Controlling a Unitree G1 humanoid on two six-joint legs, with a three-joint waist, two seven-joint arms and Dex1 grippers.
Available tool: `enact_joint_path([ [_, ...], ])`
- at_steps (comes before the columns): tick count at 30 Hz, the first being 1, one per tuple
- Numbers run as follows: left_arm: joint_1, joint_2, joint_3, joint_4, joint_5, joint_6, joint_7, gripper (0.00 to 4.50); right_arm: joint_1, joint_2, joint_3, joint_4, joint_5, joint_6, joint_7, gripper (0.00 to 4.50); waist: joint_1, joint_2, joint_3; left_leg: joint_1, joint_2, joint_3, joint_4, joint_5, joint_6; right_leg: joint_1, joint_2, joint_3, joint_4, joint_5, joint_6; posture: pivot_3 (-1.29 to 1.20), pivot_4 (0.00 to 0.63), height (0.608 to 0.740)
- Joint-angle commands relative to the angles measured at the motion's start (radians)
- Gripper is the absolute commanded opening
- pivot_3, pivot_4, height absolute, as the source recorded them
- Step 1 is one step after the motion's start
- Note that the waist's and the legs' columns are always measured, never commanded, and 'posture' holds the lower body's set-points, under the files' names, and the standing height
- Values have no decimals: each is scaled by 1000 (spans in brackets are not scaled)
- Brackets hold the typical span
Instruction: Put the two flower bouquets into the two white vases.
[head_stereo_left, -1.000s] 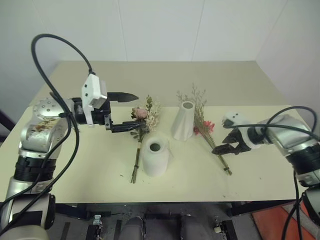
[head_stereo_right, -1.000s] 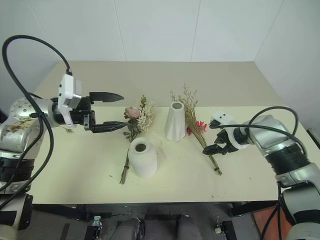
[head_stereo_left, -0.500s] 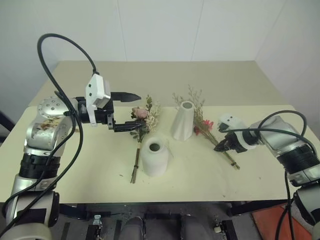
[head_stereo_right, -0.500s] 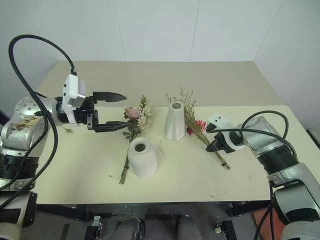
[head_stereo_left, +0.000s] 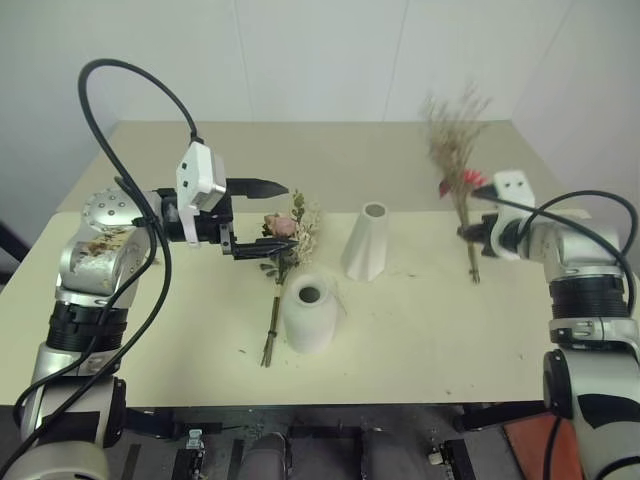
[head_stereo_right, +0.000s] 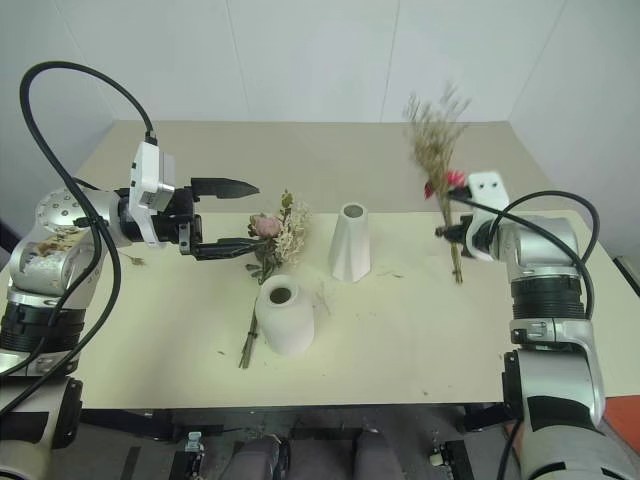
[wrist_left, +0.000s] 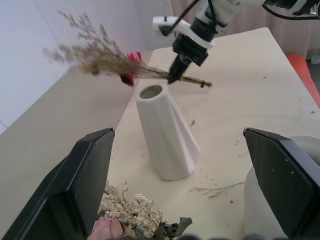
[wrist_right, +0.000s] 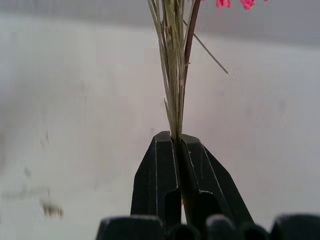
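Note:
My right gripper (head_stereo_left: 468, 233) is shut on the stems of the twig bouquet (head_stereo_left: 454, 128), which stands upright above the table, right of the tall white vase (head_stereo_left: 368, 243). The right wrist view has the stems (wrist_right: 174, 75) pinched between the shut fingertips (wrist_right: 162, 150). The rose bouquet (head_stereo_left: 286, 232) lies on the table, its stems running down past the squat white vase (head_stereo_left: 308, 314). My left gripper (head_stereo_left: 278, 220) is open and level, just left of the rose head. From the left wrist I see the tall vase (wrist_left: 167, 134) and the lifted twig bouquet (wrist_left: 99, 54).
The cream table (head_stereo_left: 440, 340) has bare room on its right half and along the back. A few loose twig bits lie near the tall vase. The squat vase stands just right of the rose bouquet's stems.
My right gripper closed on the twig bouquet's stems, lifted it off the table and swung it upright, further right and back. The left gripper stayed open in place.

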Motion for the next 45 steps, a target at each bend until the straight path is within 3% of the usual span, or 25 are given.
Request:
enact_joint_path([
  [1, -17, 4, 10, 3, 3, -20, -11, 4500, -70, 59, -131, -158, 116, -104, -32, 49, -7, 1, 0, 0, 0, 0, 0, 0, 0, 0, 0, 0, 1, 0, 0, 0, 150, 740],
  [10, -24, -2, 0, 0, 15, -16, -11, 4500, -191, 228, -152, -248, 309, -205, -3, 49, -19, 1, 1, 1, 0, -1, 0, 0, 0, 0, 0, 0, 2, 0, 0, 0, 150, 740],
  [21, -8, 1, 16, -29, 8, 8, 29, 4500, -62, 251, -43, -411, 400, -171, 43, 49, -18, 1, 1, 0, 0, -1, 0, 0, 0, 0, 0, 0, 3, 0, 0, 0, 150, 740],
  [45, -28, 0, 30, -37, -33, 90, 45, 4500, 95, 297, 64, -373, 324, -386, 47, 49, -19, 1, 1, 2, 0, -1, 0, 0, 0, 0, 0, 0, 2, 0, 0, 0, 150, 740],
])
